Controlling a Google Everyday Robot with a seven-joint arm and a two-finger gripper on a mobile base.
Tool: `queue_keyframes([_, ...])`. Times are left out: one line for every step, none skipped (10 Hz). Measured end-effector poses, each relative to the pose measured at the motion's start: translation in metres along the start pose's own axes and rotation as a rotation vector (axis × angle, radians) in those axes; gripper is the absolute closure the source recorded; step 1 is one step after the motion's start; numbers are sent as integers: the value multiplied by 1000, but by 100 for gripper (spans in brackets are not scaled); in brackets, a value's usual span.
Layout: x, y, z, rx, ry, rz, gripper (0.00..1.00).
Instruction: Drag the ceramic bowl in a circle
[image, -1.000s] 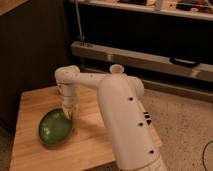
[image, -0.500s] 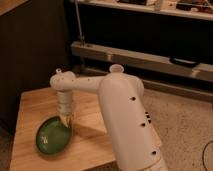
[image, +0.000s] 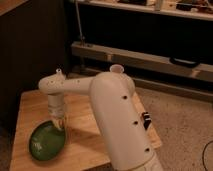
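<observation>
End effector (image: 60, 122) of the thick, white, smooth-shelled robot arm (image: 115, 110) points down at a slant, its tip meeting the upper right rim of the shallow, round, glossy green ceramic bowl (image: 46, 142). Whether the end effector is wide, narrow or clamped on that rim cannot be told. The bowl spreads out below and to the left of the end effector, its darker green inside facing up. It rests on the light wooden desk (image: 30, 107) near the desk's front left corner. Bare wood runs behind and to the right of the end effector. Well behind it, past the desk's far edge, a long grey metal rail (image: 150, 57) crosses a dark background. Speckled pale floor (image: 185, 120) lies far to its right.
</observation>
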Motion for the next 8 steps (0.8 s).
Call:
queue_keyframes([8,-2,-2,-5,-2,-8,80])
queue_keyframes([20,-5,-5,-13,-3,-16,80])
queue_keyframes([31,-8,-7,-22,-6,-24,80])
queue_keyframes([41,-9,-11,-29,-5,-26,80])
queue_keyframes([46,-6,-14,-34,-3,-24,80])
queue_keyframes([55,-1,-18,-36,-1,-18,80])
queue_keyframes([62,1,-21,-37,0,-15,80])
queue_keyframes([72,2,-26,-38,4,-14,80])
